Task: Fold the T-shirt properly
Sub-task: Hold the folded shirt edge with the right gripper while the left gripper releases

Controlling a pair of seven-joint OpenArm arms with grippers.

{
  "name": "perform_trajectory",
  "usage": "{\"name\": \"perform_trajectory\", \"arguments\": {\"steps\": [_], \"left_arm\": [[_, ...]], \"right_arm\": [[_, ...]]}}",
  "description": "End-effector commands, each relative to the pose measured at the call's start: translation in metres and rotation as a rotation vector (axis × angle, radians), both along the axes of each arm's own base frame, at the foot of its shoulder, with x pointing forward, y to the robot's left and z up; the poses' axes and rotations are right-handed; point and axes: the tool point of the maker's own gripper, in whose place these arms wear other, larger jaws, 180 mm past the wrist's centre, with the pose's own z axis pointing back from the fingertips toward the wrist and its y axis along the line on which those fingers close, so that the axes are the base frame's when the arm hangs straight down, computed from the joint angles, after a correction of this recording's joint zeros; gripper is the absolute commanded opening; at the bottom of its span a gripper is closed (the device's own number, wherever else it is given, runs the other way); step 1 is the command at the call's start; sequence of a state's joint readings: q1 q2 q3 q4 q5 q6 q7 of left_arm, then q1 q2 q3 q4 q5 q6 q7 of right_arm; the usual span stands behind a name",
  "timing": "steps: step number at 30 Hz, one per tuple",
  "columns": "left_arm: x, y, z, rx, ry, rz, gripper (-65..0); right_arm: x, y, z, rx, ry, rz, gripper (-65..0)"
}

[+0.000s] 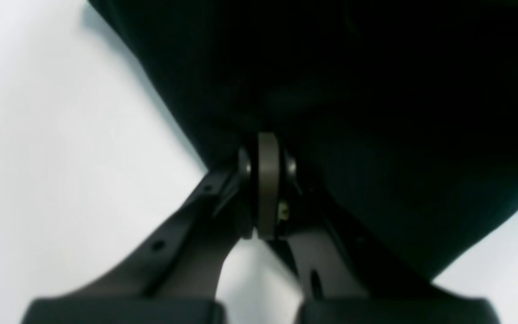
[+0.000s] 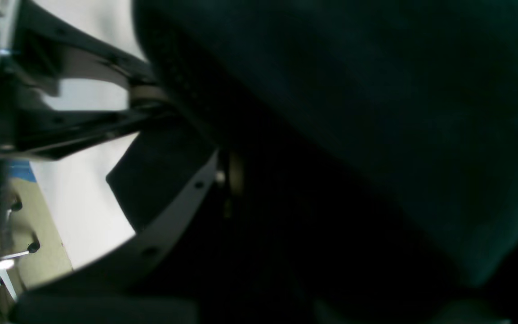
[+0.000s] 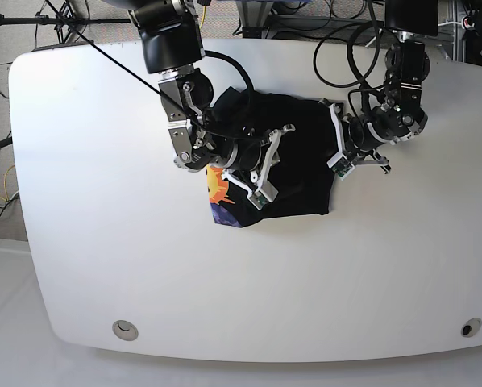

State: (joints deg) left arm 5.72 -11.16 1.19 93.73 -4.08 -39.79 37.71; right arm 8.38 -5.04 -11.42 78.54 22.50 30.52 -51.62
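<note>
The left gripper (image 1: 265, 189) is clenched tight, its two pale pads pressed flat together with the edge of the black T-shirt (image 1: 353, 112) running right up against their tips; in the left wrist view the cloth spreads out ahead of and to one side of the closed jaws, and whether a thin fold of it is pinched between the pads cannot be told. In the base view this gripper (image 3: 336, 149) sits at the side edge of the T-shirt (image 3: 301, 161), and bare white table (image 3: 104, 201) lies behind and beside it. The right gripper (image 3: 261, 173) reaches in from the opposite side, and the T-shirt lies between the two grippers, bunched into a rough dark patch near the middle of the table. Just beside the right gripper, on its outer side, a corner of the shirt is turned up and shows an orange-yellow and purple print (image 3: 218, 193). In the right wrist view the dark cloth (image 2: 353, 135) fills most of the frame and drapes over the right gripper (image 2: 225, 180), so that only one dark finger (image 2: 173, 207) and a bit of pad show faintly; its jaws stand close together, but whether they grip the cloth cannot be told
</note>
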Motion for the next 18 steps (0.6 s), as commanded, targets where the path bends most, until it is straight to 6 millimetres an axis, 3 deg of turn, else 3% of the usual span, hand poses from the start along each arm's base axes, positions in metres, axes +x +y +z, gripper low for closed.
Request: {"name": "perform_trajectory", "arguments": {"steps": [1, 9, 18], "left_arm": [[0.016, -0.010, 0.029, -0.060, -0.094, 0.011, -65.0], [0.035, -0.013, 0.065, -0.105, -0.202, 0.055, -65.0], [0.047, 0.014, 0.078, -0.056, -0.225, 0.123, -65.0]], "right_arm": [[0.010, 0.004, 0.013, 0.030, -0.039, -0.004, -65.0], [0.009, 0.003, 0.012, 0.028, -0.034, -0.006, -65.0], [0.009, 0.003, 0.012, 0.028, -0.035, -0.006, -65.0]]}}
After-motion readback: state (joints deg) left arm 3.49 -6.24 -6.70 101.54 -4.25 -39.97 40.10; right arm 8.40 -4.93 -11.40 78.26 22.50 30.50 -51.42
